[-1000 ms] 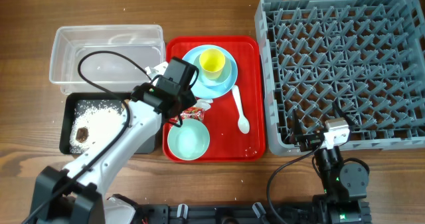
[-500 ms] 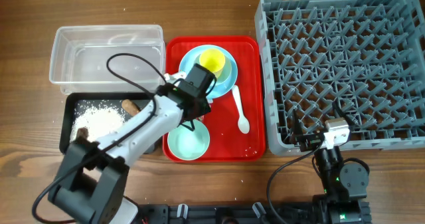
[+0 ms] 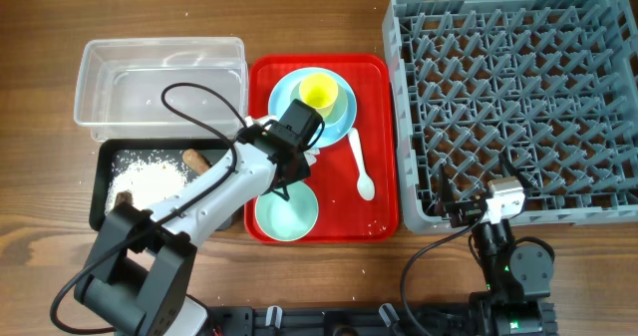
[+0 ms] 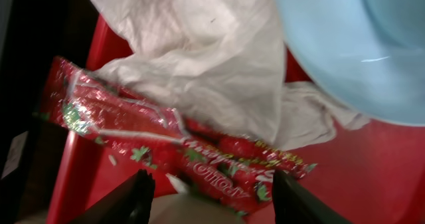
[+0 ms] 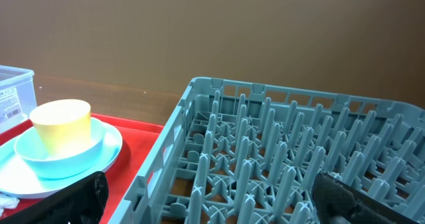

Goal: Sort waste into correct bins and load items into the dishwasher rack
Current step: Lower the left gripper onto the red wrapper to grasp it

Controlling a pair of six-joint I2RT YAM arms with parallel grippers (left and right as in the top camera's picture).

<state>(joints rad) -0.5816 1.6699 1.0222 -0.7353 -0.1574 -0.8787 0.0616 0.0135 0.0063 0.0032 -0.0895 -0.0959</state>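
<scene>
A wooden table (image 3: 329,17) fills the overhead view, its top a warm mid-brown with long grain streaks running left to right and darker bands toward the near edge. A few pale specks (image 3: 186,15) dot the bare wood. From the right wrist view, a plain, unmarked brown wall (image 5: 199,24) rises behind the table's far edge. The light is even and soft, with only faint shadows.

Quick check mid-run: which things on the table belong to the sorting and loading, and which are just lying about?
Part of the job: snack wrapper, tissue, sausage piece, rice crumbs, clear tub, black tub, plate, blue bowl, yellow cup, green bowl, spoon, rack.

Just lying about: red tray, wooden table.
</scene>
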